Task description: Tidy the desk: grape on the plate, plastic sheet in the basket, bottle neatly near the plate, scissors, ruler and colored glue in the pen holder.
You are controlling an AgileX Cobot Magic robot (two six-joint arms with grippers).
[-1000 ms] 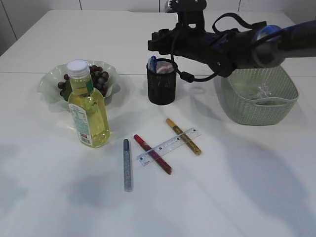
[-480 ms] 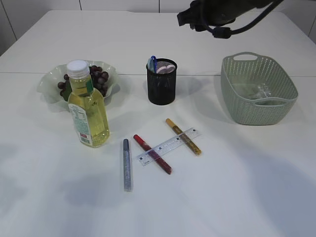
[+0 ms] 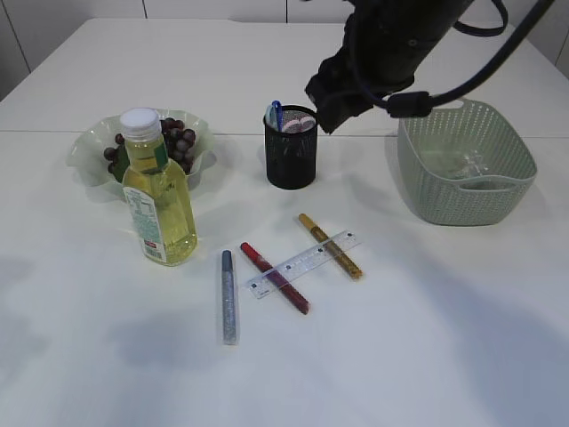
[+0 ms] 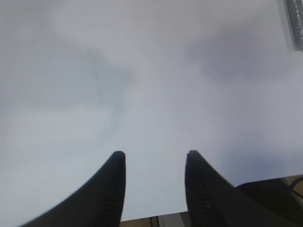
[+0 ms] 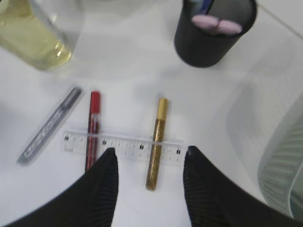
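The ruler [image 3: 307, 261] lies across the red glue [image 3: 276, 277] and gold glue [image 3: 331, 245] mid-table, with the silver glue [image 3: 229, 297] to their left. My right gripper [image 5: 151, 151] hangs open above them, empty; ruler [image 5: 123, 145] and gold glue [image 5: 157, 142] show between its fingers. Its arm [image 3: 382, 53] hovers beside the black pen holder [image 3: 292, 148], which holds the scissors [image 3: 300, 124]. The grape [image 3: 178, 139] lies on the plate [image 3: 89, 153], behind the bottle [image 3: 160, 191]. The plastic sheet [image 3: 469, 165] lies in the basket [image 3: 467, 200]. My left gripper [image 4: 155, 153] is open over bare table.
The table's front edge shows under the left gripper in its wrist view. A silver strip [image 4: 296, 23] sits at that view's top right corner. The basket's rim [image 5: 284, 165] is just right of the right gripper.
The right arm lifted off the pen holder toward the top of the view, then came back down beside the holder. Nothing on the table has moved.
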